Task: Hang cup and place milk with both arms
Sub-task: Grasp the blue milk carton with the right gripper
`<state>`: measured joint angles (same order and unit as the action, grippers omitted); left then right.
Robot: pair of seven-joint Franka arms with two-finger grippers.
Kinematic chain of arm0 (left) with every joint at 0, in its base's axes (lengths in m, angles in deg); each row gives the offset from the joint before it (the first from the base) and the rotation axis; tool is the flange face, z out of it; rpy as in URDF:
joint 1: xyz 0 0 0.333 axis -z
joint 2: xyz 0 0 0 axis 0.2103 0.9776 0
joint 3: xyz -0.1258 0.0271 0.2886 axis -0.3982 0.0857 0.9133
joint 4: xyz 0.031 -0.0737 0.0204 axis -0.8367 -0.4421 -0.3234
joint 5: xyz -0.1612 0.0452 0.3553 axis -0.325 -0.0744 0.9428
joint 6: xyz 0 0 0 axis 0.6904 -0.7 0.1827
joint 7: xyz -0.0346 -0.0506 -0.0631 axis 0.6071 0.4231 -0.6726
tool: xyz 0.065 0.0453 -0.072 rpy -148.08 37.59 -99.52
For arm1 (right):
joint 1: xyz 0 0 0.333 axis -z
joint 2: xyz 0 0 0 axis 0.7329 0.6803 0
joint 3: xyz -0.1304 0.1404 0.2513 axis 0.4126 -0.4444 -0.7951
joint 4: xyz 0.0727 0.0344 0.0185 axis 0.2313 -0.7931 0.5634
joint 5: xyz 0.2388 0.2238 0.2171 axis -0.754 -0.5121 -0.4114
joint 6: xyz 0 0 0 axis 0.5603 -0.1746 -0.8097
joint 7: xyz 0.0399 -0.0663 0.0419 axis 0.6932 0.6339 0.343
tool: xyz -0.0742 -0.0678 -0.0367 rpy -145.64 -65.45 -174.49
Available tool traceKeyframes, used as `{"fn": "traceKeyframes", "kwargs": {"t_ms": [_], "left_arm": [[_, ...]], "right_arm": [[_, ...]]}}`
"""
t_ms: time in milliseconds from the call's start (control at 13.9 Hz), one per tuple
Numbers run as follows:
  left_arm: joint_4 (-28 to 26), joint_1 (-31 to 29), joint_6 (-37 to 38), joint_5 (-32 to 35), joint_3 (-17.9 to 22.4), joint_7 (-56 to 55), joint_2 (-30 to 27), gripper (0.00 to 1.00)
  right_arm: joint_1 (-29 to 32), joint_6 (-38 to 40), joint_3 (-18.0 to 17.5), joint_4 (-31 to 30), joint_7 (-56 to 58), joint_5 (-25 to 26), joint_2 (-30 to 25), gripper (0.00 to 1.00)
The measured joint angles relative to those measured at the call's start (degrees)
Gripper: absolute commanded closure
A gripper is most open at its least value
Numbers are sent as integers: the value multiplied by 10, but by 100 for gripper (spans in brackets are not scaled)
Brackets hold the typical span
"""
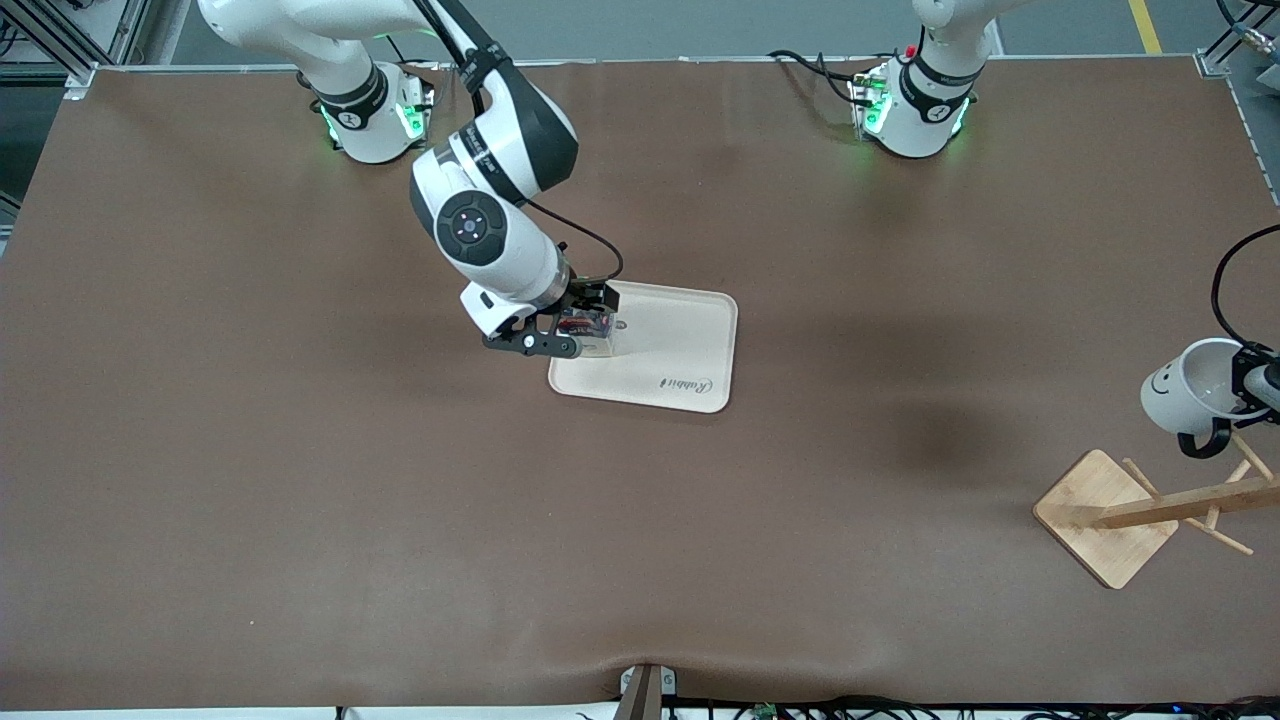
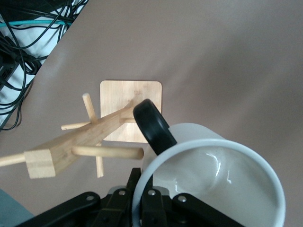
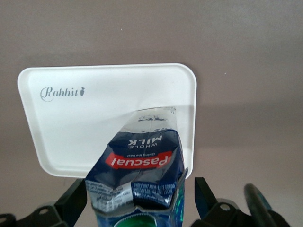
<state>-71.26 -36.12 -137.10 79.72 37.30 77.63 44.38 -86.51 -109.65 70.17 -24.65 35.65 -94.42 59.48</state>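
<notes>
The white cup with its smiley face hangs in the air, upright, over the table's edge at the left arm's end. My left gripper is shut on its rim, one finger inside and one outside. The cup's black handle is just above a peg of the wooden rack. The blue milk stands on the white tray at its edge toward the right arm's end. My right gripper is open around the milk, with a gap on each side.
The rack's square base sits near the table's corner at the left arm's end, nearer the front camera than the cup. The tray carries a "Rabbit" mark. Cables lie off the table edge by the rack.
</notes>
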Motion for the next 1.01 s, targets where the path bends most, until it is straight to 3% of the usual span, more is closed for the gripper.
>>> {"fn": "traceKeyframes", "kwargs": {"t_ms": [72, 216, 288, 721, 1010], "left_arm": [[0, -4, 0, 0, 0, 4, 0, 100], [0, -7, 0, 0, 0, 10, 0, 100], [0, -7, 0, 0, -1, 10, 0, 100], [2, -12, -29, 0, 0, 10, 6, 100], [5, -15, -48, 0, 0, 18, 14, 100]], "right_arm": [[-3, -14, 0, -7, -9, 14, 2, 51], [-7, -31, 0, -22, -36, 24, 6, 87], [-9, -33, 0, -21, -53, 27, 5, 97], [-10, -4, 6, -8, -114, 30, 1, 99], [15, 149, 28, 58, -144, 31, -26, 100]]}}
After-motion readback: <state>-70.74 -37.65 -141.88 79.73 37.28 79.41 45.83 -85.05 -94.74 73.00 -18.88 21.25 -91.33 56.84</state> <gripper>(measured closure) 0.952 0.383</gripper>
